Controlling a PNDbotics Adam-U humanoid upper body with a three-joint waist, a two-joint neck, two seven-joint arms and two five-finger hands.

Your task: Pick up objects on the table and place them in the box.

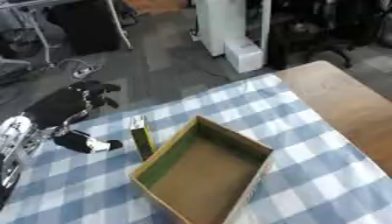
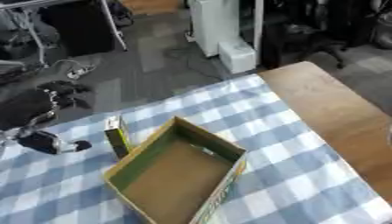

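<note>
A: Left hand [image 1: 65,105] raised over the far-left part of the bench [image 1: 321,183], dark and blurred. Fingers look curled, and the dark and white part just below is its own thumb, held open. The hand is empty.

B: Agreed. Right hand doesn't show in either view. Where's the target?

A: Open cardboard box [image 1: 203,175], near centre on the checked cloth [image 1: 306,144], tilted askew to the bench edge. Nothing visible inside it. A slim yellow-green packet [image 1: 141,138] stands upright, touching or just beside the box's left wall.

B: So the likely step is a grab at the packet.

A: My guess: the grab at the packet, which looks easy to knock over. Once it is held, travel right and nearer at height, clearing the left wall. Release only once the hand is over the brown floor of the box, not the rim.

B: And the grab itself?

A: Approach from above and pinch its narrow faces; a sideways reach would shove it against the box.
</note>
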